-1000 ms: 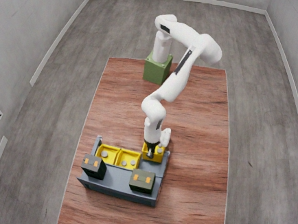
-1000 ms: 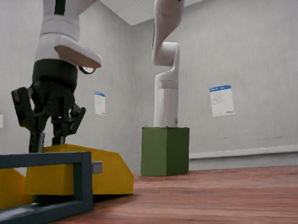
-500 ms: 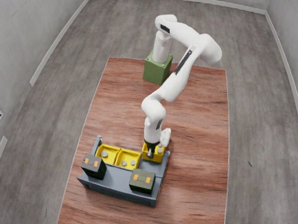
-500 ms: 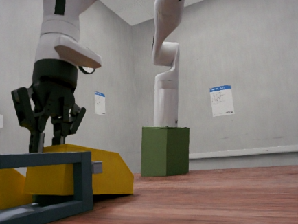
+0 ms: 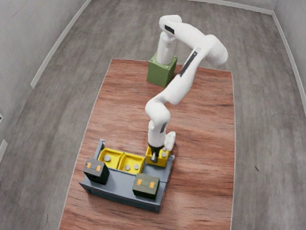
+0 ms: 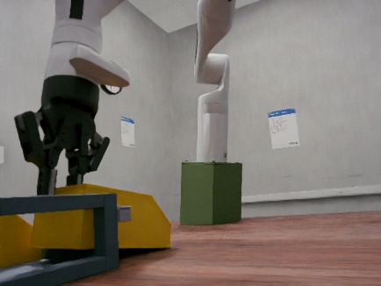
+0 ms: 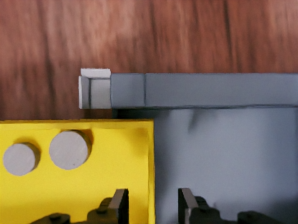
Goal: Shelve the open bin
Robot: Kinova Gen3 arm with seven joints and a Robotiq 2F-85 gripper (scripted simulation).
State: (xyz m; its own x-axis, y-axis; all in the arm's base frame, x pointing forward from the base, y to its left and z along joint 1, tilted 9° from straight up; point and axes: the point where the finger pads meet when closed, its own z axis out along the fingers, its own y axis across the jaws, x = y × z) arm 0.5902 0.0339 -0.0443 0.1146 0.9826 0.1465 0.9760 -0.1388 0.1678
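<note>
The yellow open bin sits in the right-hand slot of the grey shelf (image 5: 123, 183), next to two other yellow bins (image 5: 111, 156) (image 5: 131, 164). In the side view the bin (image 6: 101, 219) sticks out past the shelf's front post (image 6: 105, 228) toward the table. Two grey round parts (image 7: 70, 149) (image 7: 20, 159) lie in it. My gripper (image 5: 154, 159) (image 6: 61, 175) points down over the bin's back wall. In the wrist view its fingers stand apart, one on each side of the wall's edge, with a gap to it. The gripper is open.
Two dark boxes (image 5: 96, 171) (image 5: 146, 185) with orange marks stand on the shelf's top board. The arm's green pedestal (image 5: 162, 70) stands at the table's far end. A grey block caps the shelf rail's end beside the bin.
</note>
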